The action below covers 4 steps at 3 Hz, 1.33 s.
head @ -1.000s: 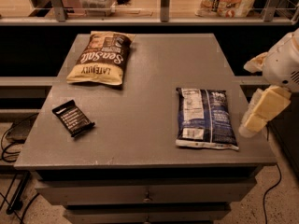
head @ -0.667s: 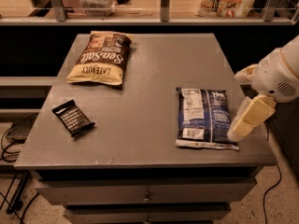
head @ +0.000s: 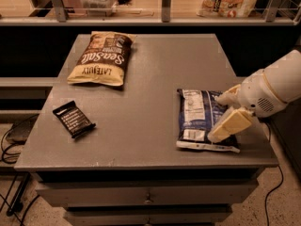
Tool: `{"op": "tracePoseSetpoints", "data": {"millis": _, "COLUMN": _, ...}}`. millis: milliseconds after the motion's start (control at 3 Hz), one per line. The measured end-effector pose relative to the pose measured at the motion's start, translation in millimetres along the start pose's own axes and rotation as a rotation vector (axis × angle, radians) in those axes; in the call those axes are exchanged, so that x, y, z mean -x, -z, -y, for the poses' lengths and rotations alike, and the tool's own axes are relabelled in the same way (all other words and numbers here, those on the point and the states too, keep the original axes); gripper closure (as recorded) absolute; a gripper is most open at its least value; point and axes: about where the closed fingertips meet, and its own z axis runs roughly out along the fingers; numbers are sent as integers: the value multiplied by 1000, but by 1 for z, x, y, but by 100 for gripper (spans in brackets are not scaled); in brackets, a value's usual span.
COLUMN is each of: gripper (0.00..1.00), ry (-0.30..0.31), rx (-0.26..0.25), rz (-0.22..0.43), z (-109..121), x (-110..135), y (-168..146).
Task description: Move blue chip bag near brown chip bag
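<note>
Blue chip bag [head: 197, 119] on table [head: 150, 140], gripper [head: 215, 118] over its edge

The hand [head: 229, 112], at 3 o'clock on the table [head: 155, 93], hides the right edge of the blue chip bag [head: 197, 119]; its arm [head: 282, 84] is cut by the right border. The bag's fine print is too small to read.
</note>
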Motion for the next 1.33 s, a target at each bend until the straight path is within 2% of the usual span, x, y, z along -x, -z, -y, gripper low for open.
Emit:
{"op": "tracePoseSetpoints", "data": {"millis": 333, "gripper": 47, "ry": -31, "rx": 11, "rz": 12, "z": 2, "x": -3, "y": -5}}
{"op": "tracePoseSetpoints", "data": {"millis": 667, "gripper": 71, "ry": -25, "rx": 0, "rz": 7, "z": 5, "x": 3, "y": -1}}
{"op": "tracePoseSetpoints", "data": {"millis": 1000, "gripper": 100, "ry": 30, "rx": -43, "rz": 5, "z": 14, "x": 26, "y": 21}}
{"op": "tracePoseSetpoints", "data": {"millis": 1333, "gripper": 100, "ry": 93, "rx": -98, "rz": 21, "z": 28, "x": 54, "y": 49}}
